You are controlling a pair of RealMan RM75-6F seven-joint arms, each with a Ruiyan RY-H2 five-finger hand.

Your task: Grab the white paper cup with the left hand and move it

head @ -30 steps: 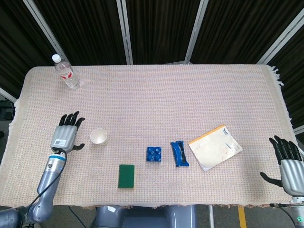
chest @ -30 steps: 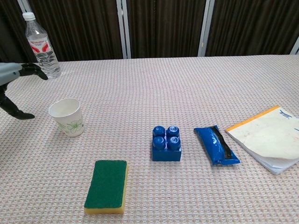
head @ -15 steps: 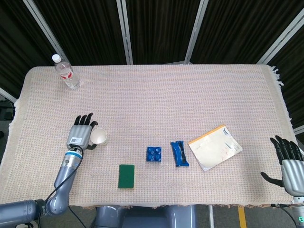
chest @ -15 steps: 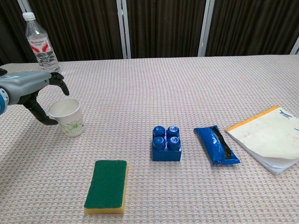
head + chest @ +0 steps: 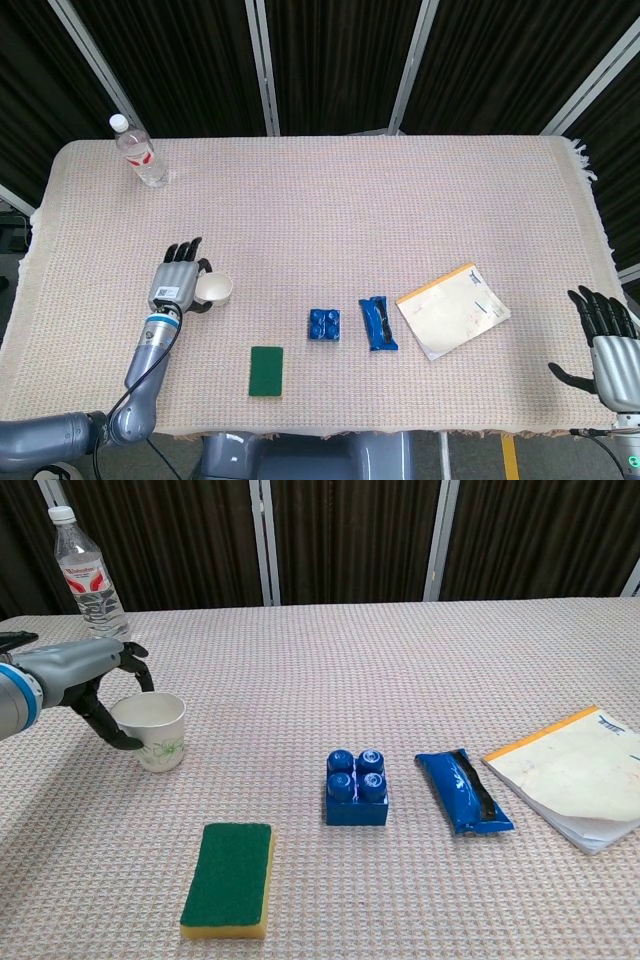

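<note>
My left hand cups the paper cup at the table's left; real grip unclear. My right hand, fingers spread, is cut off at the frame edge.

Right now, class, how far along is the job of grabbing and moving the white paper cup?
Done: the left robot hand has reached the white paper cup. In hand: its fingers are wrapping round the cup, which seems slightly tilted; a firm grip is unclear. Left: lifting and moving it.

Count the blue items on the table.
2: a blue toy brick near the table's middle, and a blue packet just right of it, beside the notepad.
</note>
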